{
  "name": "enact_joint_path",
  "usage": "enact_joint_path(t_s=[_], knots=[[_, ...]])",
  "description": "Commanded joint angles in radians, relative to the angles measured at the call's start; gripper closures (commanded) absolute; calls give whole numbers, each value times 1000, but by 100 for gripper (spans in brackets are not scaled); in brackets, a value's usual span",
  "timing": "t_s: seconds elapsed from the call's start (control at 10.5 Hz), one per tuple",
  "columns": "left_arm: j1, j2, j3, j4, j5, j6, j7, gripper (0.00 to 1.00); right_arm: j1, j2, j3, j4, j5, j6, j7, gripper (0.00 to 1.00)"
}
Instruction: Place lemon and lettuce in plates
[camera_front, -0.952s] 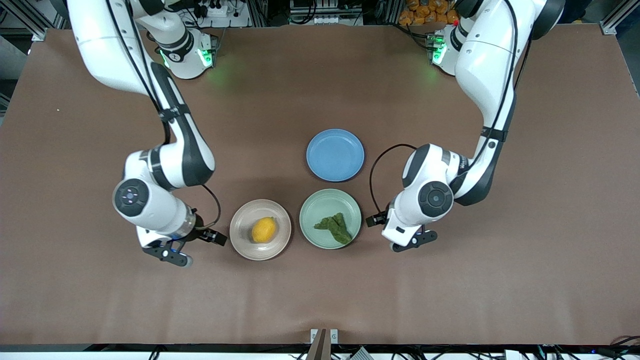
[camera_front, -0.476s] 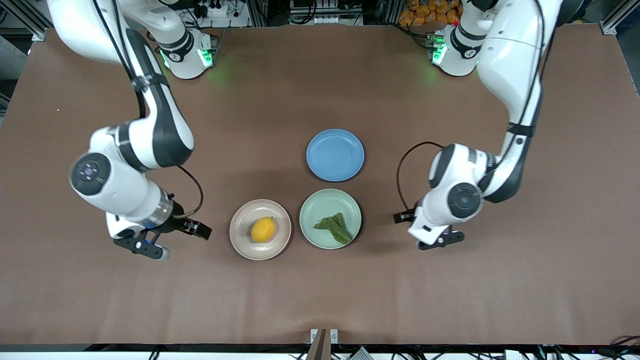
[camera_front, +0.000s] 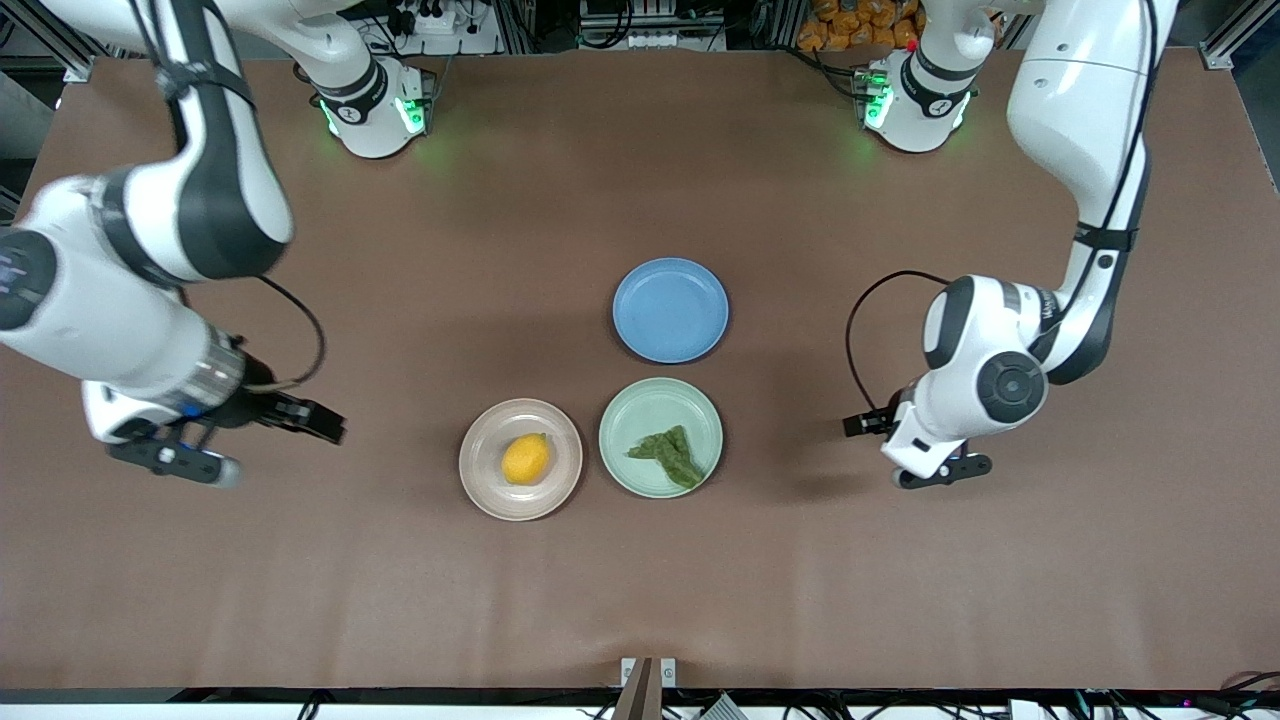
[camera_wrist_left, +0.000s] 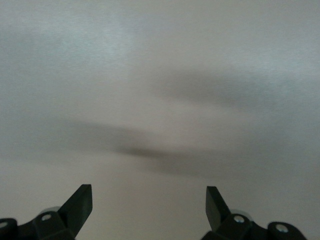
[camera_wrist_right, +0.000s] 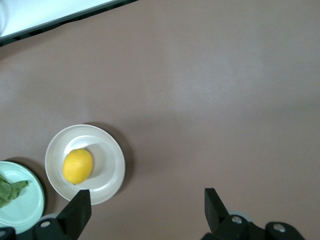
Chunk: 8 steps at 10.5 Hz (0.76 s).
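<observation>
Overhead, both grippers, left (camera_front: 945, 470) and right (camera_front: 175, 460), jaws released, above bare brown table (camera_front: 400, 600).

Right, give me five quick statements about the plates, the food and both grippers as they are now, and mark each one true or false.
1. The lemon lies in the beige-pink plate. True.
2. The lettuce lies in the blue plate. False: it lies in the mint green plate; the blue plate holds nothing.
3. The right gripper is shut on the lemon. False: its fingers are open and empty, over bare table toward the right arm's end.
4. The left gripper is open and holds nothing. True: it is over bare table toward the left arm's end.
5. The blue plate is nearer to the front camera than the mint green plate. False: it is farther.
</observation>
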Motion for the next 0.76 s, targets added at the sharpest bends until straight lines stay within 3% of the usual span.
enact_joint_path(t_s=[0.0, 0.29, 0.67], knots=[[46, -75, -8, -129, 24, 61, 43, 0, -7, -46, -38, -22, -76, -87, -70, 0], [80, -97, -10, -189, 25, 101, 66, 0, -36, -44, -75, -66, -79, -137, -203, 0], [106, -131, -13, -269, 25, 153, 103, 0, -32, -60, -75, -205, -139, -9, -204, 0]])
